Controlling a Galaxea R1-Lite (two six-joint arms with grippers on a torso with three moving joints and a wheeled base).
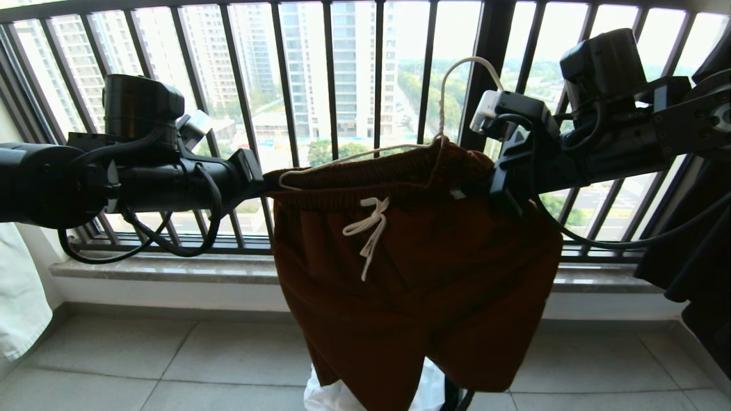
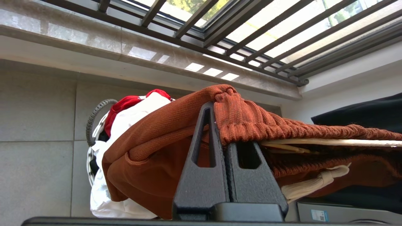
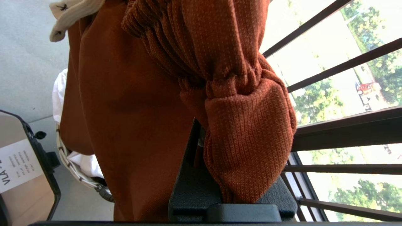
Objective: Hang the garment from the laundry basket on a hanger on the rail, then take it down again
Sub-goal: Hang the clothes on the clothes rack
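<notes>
The garment (image 1: 411,297), rust-brown shorts with a white drawstring (image 1: 368,228), hangs stretched by its waistband between my two grippers in front of the balustrade. My left gripper (image 1: 264,184) is shut on the waistband's left end (image 2: 238,122). On the right end, my right gripper (image 1: 485,185) is shut on a bunched fold (image 3: 251,147). The cream hanger (image 1: 442,97) sits inside the waistband with its hook sticking up, held on nothing. One hanger arm (image 2: 329,142) shows under the elastic. The laundry basket (image 2: 94,125) stands on the floor below, half behind the shorts. The rail is out of view.
The black balustrade (image 1: 328,85) and a stone sill (image 1: 171,268) run just behind the shorts. White and red cloths (image 2: 138,110) fill the basket. A white cloth (image 1: 17,297) hangs at far left, dark fabric (image 1: 691,245) at far right. A labelled box (image 3: 19,163) stands beside the basket.
</notes>
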